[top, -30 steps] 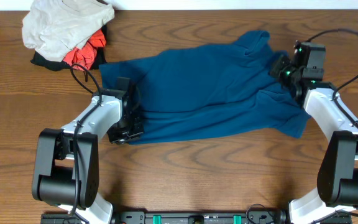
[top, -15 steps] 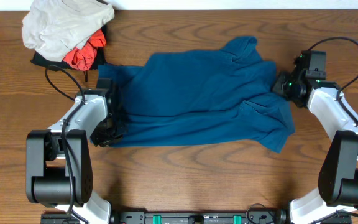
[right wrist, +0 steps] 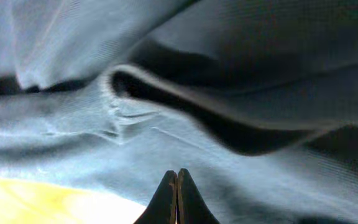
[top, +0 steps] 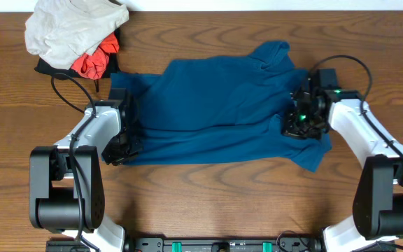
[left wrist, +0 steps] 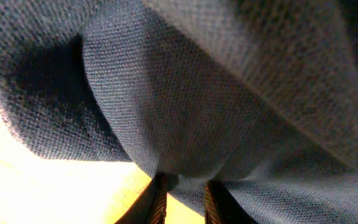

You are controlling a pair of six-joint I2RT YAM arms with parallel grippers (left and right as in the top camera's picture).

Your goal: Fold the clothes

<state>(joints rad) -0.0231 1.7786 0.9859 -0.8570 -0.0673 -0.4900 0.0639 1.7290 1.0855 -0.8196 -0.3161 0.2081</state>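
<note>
In the middle of the frame, the teal-blue shirt (top: 215, 105) lies spread wide on the wood-grain table (top: 208, 203). Its soft, fine-knit cloth is rumpled, with ridged folds near its right end. At the lower-left hem the left gripper (top: 121, 147) pinches a bunch of cloth between its dark fingers (left wrist: 154, 202), its white arm bent in from below. The right gripper (top: 294, 126) hangs over the shirt's right side, jaws pressed together and empty. In the upper left corner, a pale beige garment (top: 68, 28) is heaped over an orange-red garment (top: 93, 63) and a black garment (top: 47, 68).
</note>
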